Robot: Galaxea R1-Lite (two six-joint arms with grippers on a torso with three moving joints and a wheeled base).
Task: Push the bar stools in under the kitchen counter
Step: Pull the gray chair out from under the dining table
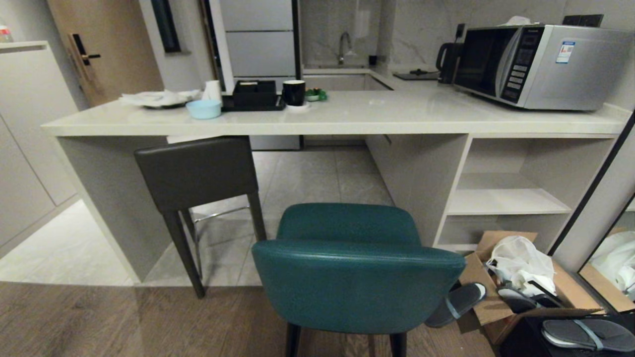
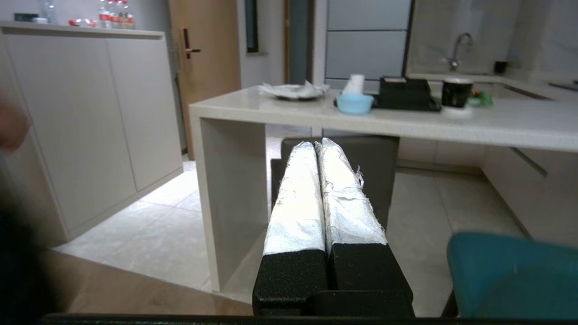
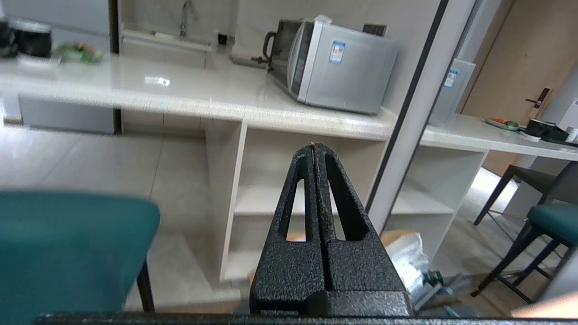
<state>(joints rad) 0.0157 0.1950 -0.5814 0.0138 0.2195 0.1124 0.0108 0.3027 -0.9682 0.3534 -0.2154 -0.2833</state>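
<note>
— Where the head view is taken first, what is shown of the room?
— A pale kitchen counter (image 1: 347,116) is seen over tile and wood floor. On the counter a microwave (image 1: 540,64), a black mug (image 1: 293,92) and a blue bowl (image 1: 204,109) are set. Beside the counter's open shelves (image 1: 506,198) a cardboard box (image 1: 521,287) is filled with a white bag and slippers.
— And the stools?
— The dark stool (image 1: 198,173) is tucked under the counter's edge; the teal stool (image 1: 357,267) is left out, well short of the counter.
— The left wrist view?
— The left gripper (image 2: 314,143) is seen pressed shut, empty, aimed at the counter.
— The right?
— The right gripper (image 3: 313,146) is likewise closed on nothing, beside the teal stool.
</note>
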